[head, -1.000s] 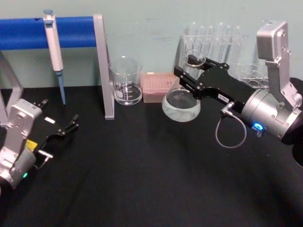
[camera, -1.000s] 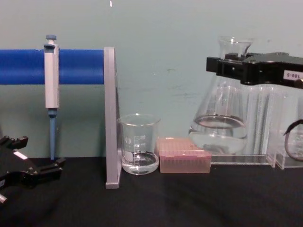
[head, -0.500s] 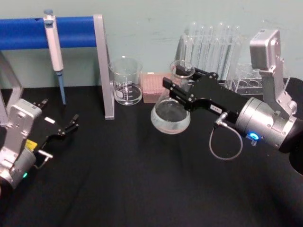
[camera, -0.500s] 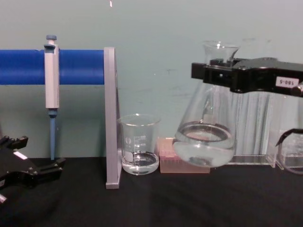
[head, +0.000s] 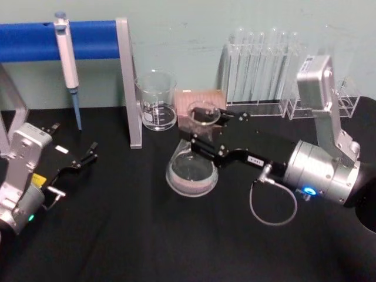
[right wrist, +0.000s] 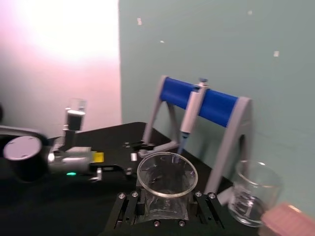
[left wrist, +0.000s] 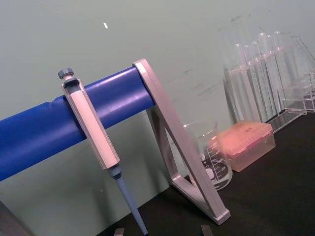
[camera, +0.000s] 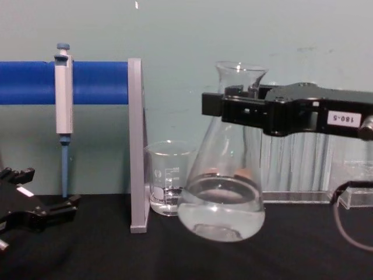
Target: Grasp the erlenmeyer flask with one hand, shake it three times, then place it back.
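Note:
The erlenmeyer flask [head: 192, 170] is clear glass with some liquid in its wide base. My right gripper [head: 201, 128] is shut on its neck just under the flared rim and holds it slightly tilted, just above the black table. In the chest view the flask [camera: 224, 201] hangs in front of the beaker, with the black fingers [camera: 233, 108] clamped on the neck. The right wrist view looks down on the flask's rim [right wrist: 166, 173] between the jaws. My left gripper [head: 90, 153] rests open at the left, away from the flask.
A glass beaker [head: 156, 101] and a pink tip box [head: 200, 98] stand behind the flask. A pipette [head: 66, 53] hangs on the blue-barred stand [head: 88, 40] at back left. Racks of test tubes [head: 261, 64] line the back right. Bare black table [head: 147, 235] lies in front.
The right gripper has swung the flask left, down and toward me, from before the test tube rack to before the beaker and tip box. The left arm has not moved.

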Controlling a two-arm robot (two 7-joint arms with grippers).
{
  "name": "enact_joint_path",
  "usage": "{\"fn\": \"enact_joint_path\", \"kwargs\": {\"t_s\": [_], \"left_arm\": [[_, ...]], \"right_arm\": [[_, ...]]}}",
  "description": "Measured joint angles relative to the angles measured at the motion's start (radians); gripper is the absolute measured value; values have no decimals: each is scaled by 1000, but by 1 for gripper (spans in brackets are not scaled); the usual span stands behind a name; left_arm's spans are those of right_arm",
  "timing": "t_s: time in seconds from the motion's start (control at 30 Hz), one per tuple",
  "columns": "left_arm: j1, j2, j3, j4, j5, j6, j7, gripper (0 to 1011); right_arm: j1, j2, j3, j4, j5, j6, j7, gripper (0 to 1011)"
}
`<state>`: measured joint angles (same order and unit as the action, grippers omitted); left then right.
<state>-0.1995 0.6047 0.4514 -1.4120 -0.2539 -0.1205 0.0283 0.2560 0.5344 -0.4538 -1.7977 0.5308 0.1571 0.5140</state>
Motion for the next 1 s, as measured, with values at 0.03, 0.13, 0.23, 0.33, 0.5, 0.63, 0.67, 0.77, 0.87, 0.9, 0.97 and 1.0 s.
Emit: {"fn": "enact_joint_path", "kwargs": {"t_s": [0.03, 0.13, 0.23, 0.33, 0.5, 0.63, 0.67, 0.77, 0.87, 0.9, 0.97, 1.0], "left_arm": [[0, 0, 0, 0, 0, 0, 0, 1001], [0, 0, 0, 0, 0, 0, 0, 1001], [0, 0, 0, 0, 0, 0, 0, 1001], [0, 0, 0, 0, 0, 0, 0, 1001], [0, 0, 0, 0, 0, 0, 0, 1001], [0, 0, 0, 0, 0, 0, 0, 1001], [0, 0, 0, 0, 0, 0, 0, 1001], [0, 0, 0, 0, 0, 0, 0, 1001], [0, 0, 0, 0, 0, 0, 0, 1001], [0, 0, 0, 0, 0, 0, 0, 1001], [0, 0, 0, 0, 0, 0, 0, 1001], [0, 0, 0, 0, 0, 0, 0, 1001]], "right_arm": [[-1, 7, -6, -6, 6, -4, 9, 451], [-2, 16, -15, -13, 14, -8, 23, 450], [-3, 30, -27, -22, 25, -17, 41, 450], [-4, 42, -38, -30, 35, -26, 56, 450], [-5, 61, -54, -41, 48, -39, 73, 450], [-3, 70, -64, -46, 54, -44, 79, 451], [-2, 74, -68, -48, 57, -46, 82, 450], [1, 81, -76, -51, 61, -50, 86, 451], [4, 87, -82, -52, 65, -53, 90, 450], [5, 88, -83, -53, 66, -54, 91, 451], [7, 91, -88, -53, 68, -57, 93, 450], [8, 93, -89, -54, 69, -58, 94, 450]]}}
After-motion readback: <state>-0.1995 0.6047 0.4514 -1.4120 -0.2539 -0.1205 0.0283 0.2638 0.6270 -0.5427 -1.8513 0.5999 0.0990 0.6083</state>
